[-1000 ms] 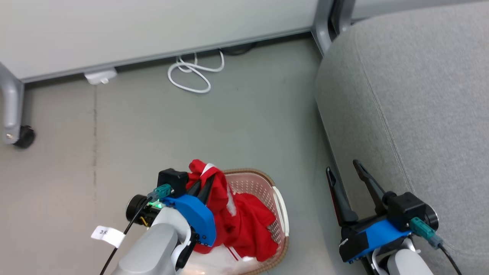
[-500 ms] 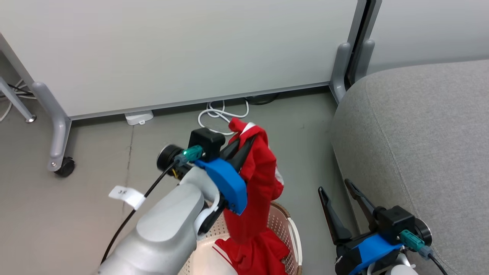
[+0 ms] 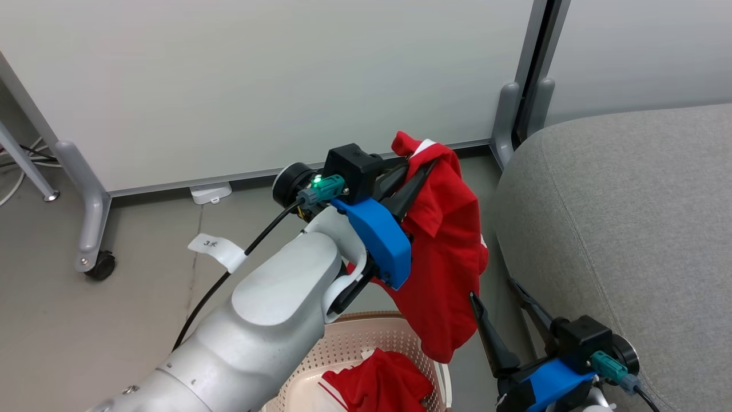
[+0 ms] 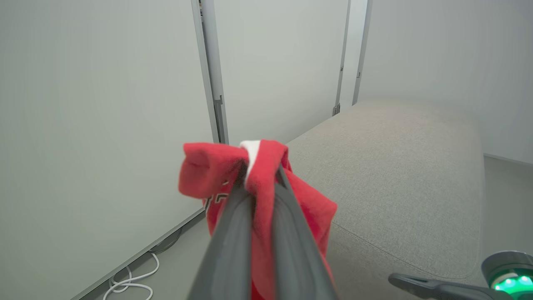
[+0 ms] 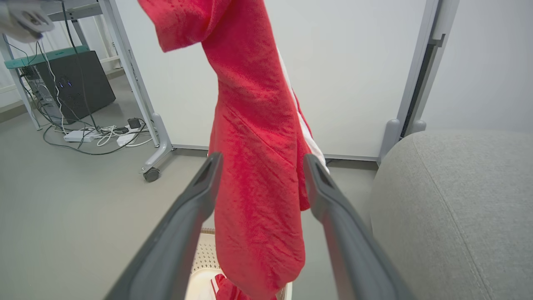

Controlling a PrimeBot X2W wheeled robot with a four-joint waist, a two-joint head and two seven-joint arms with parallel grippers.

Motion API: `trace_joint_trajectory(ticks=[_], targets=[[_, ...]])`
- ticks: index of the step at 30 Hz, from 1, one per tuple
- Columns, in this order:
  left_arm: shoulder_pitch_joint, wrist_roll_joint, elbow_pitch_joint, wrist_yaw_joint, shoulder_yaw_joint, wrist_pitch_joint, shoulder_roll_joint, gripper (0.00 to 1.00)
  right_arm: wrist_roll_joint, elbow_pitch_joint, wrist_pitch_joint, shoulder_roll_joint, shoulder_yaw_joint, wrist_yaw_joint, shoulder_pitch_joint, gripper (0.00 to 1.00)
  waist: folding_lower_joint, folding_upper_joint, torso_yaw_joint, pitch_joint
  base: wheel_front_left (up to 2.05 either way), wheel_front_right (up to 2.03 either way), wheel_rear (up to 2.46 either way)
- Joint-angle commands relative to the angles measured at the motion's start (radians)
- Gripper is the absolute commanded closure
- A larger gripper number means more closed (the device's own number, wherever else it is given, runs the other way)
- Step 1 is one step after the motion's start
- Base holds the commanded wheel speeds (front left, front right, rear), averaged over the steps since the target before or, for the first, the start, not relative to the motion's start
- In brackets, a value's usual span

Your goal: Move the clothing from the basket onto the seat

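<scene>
My left gripper point(image 3: 422, 165) is shut on the top of one piece of red clothing point(image 3: 452, 257), which hangs free above the basket point(image 3: 343, 346) and just left of the seat point(image 3: 629, 217). In the left wrist view the fingertips point(image 4: 260, 175) pinch the bunched red and white fabric point(image 4: 208, 166), with the grey seat point(image 4: 395, 166) beyond. Another red garment point(image 3: 380, 386) lies in the cream basket. My right gripper point(image 3: 491, 288) stands open low beside the seat edge. In its wrist view its open gripper point(image 5: 263, 157) frames the hanging garment point(image 5: 258, 104), apart from it.
White partition panels on grey legs with a caster point(image 3: 100, 266) stand behind. A white power strip point(image 3: 210, 193) and a coiled white cable point(image 4: 129, 283) lie on the grey floor. A black computer case point(image 5: 79, 79) and cables sit further left.
My left gripper has lifted the red garment up out of the basket and carried it right, toward the seat. The head view has tilted up. My right gripper stays open.
</scene>
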Motion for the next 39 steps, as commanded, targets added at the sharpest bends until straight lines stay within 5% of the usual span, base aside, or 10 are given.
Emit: trace_joint_trajectory(ticks=[1, 21, 39], targets=[[-0.023, -0.006, 0.0, -0.001, -0.006, -0.003, -0.001, 1.0, 0.01, -0.002, 0.002, -0.003, -0.001, 0.0, 0.016, 0.0, 0.0001, -0.0001, 0.0, -0.003, 0.0, 0.0, 0.0], [-0.069, -0.077, 0.033, -0.001, -0.093, -0.026, -0.015, 1.0, -0.004, 0.021, 0.036, -0.003, -0.018, 0.0, -0.07, 0.0, 0.0001, -0.0001, 0.01, 0.003, 0.0, 0.0, 0.0], [-0.111, -0.129, 0.016, -0.001, -0.164, -0.04, -0.019, 1.0, 0.018, 0.304, 0.066, -0.003, 0.078, 0.0, -0.347, 0.0, 0.0001, -0.0001, 0.039, 0.033, 0.0, 0.0, 0.0]])
